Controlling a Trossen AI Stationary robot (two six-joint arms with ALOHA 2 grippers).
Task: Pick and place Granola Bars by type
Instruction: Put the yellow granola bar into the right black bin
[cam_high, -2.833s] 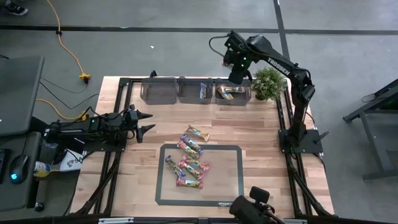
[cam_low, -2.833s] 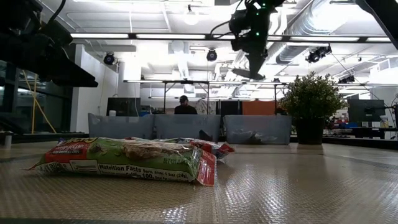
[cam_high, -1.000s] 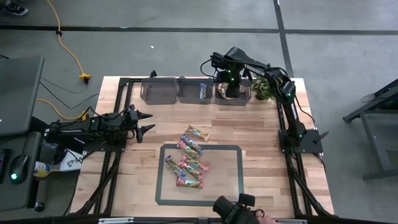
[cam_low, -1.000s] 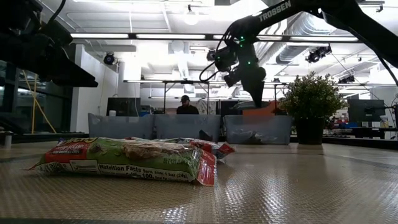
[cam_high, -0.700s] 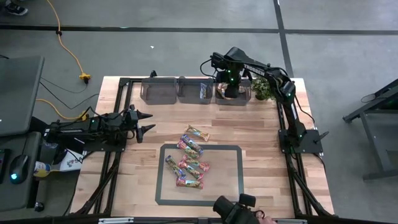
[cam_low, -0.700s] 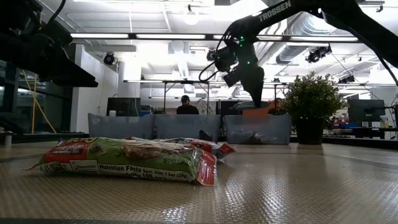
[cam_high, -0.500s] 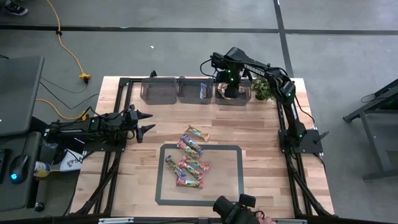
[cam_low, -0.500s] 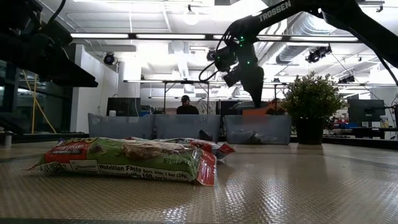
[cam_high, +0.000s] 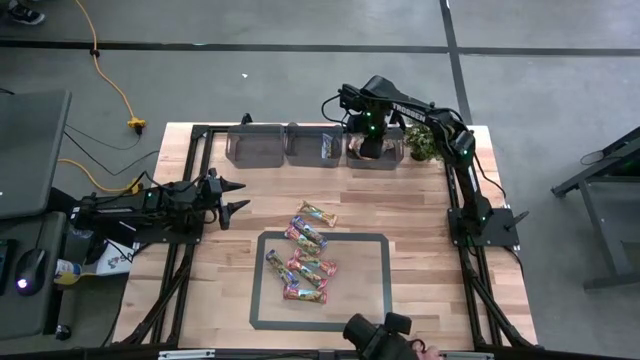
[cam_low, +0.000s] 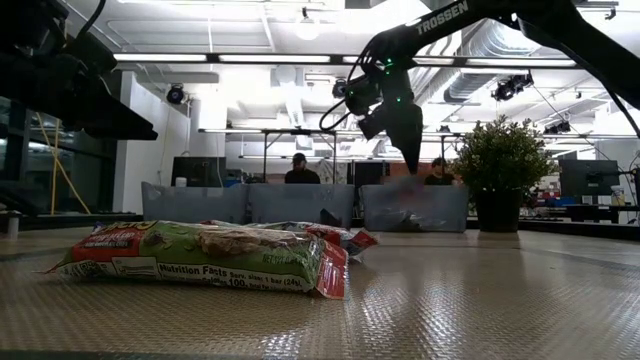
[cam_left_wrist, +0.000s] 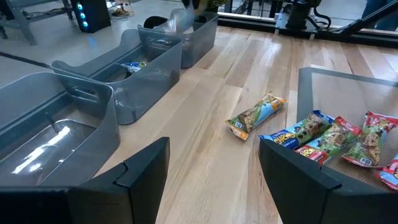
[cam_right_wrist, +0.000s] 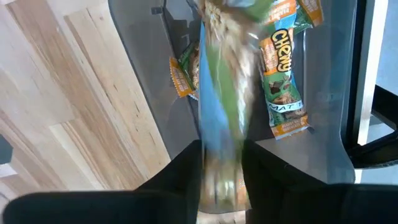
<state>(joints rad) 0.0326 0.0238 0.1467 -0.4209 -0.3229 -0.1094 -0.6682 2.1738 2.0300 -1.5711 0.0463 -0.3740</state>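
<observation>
Several granola bars (cam_high: 303, 262) lie flat on the dark-edged mat, and one green-tan bar (cam_high: 317, 214) lies on the wood just beyond it. My right gripper (cam_high: 372, 140) hangs over the right bin (cam_high: 392, 157), pointing down. In its wrist view a blurred green-tan bar (cam_right_wrist: 221, 93) streaks between the narrowly open fingers (cam_right_wrist: 221, 186), above other green-tan bars (cam_right_wrist: 283, 81) on the bin floor. A blue bar (cam_high: 328, 146) lies in the middle bin. My left gripper (cam_high: 238, 196) waits open at the table's left side, its fingers level (cam_left_wrist: 211, 168). My right gripper's fingers (cam_right_wrist: 186, 177) stand on either side of the green-tan bar, coming from above. The bar is smeared lengthwise while the bin below is sharp. I cannot tell whether the fingers touch it.
Three grey bins stand in a row along the far edge; the left bin (cam_high: 258, 146) shows nothing inside. A potted plant (cam_high: 428, 140) stands right of the right bin. Bare wood lies between the mat and the bins. People sit in the room behind (cam_low: 295, 172).
My right gripper came down from high over the far edge to just above the right bin, shifting slightly toward the table's near side, and has hung still there for the last second. The bars on the mat have not moved.
</observation>
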